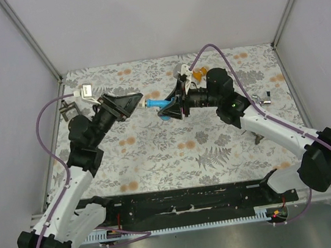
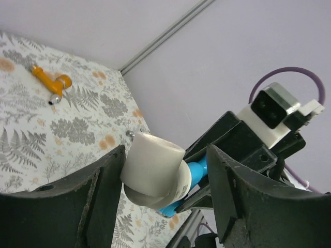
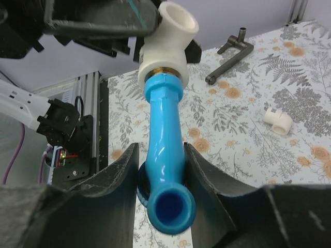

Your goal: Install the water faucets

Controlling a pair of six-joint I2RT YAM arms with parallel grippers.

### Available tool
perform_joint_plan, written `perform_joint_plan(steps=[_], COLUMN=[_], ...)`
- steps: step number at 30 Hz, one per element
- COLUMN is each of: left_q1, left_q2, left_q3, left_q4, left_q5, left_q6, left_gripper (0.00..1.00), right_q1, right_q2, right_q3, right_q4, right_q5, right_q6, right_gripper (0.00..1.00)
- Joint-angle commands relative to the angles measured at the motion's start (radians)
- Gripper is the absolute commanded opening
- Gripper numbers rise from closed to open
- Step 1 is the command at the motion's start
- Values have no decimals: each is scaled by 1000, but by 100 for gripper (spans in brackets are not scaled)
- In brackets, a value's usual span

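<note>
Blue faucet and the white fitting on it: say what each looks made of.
Blue faucet: probably moulded plastic, evenly bright with soft glossy highlights. White fitting: likely matte off-white plastic, with a brass-coloured ring at the joint suggesting a metal threaded insert. The right tool grips the faucet.

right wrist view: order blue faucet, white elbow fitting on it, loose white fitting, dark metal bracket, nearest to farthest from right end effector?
1. Bright blue plastic faucet: clamped in the right end effector.
2. White plastic elbow fitting: on the faucet's far end, between the left end effector's open fingers.
3. Loose small white fitting: on the table, right.
4. Dark metal bracket: upper right, farthest.
</note>
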Motion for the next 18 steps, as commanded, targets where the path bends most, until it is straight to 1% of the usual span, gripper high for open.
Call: perform_joint_plan(steps=[1,6,7,9,12,13,14,17,18], left_q1=[-1,-1,-1,-1,-1,-1,-1,-1,-1], left_q2=[5,19,24,31,27,21,15,-18,-34], left_q3=[-48,-91,-99,-109,-109,-109,-111,-108,-103], left_q4=[98,251,279,325,359,369,372,357,336], left_q5=[-7,7,7,6,-1,-7,-14,-34,-46], left_q6=[-147,-191,-205,-233,-228,-213,-192,-86,-45], left_gripper=[68,60,57,45,19,7,2,2,2], right_q1=[-2,-2,-2,-2,-3,-3,-3,-3,-3], right_q2=[12,32,37,49,73,84,96,129,141], right_q3=[7,0,-2,-1,1,1,6,29,27], right_q4=[149,214,220,229,246,243,231,168,175], right_q5=[35,36,44,62,93,118,139,176,175], right_q6=[57,128,144,186,301,345,405,600,678], right_gripper=[0,0,0,0,0,0,0,0,0])
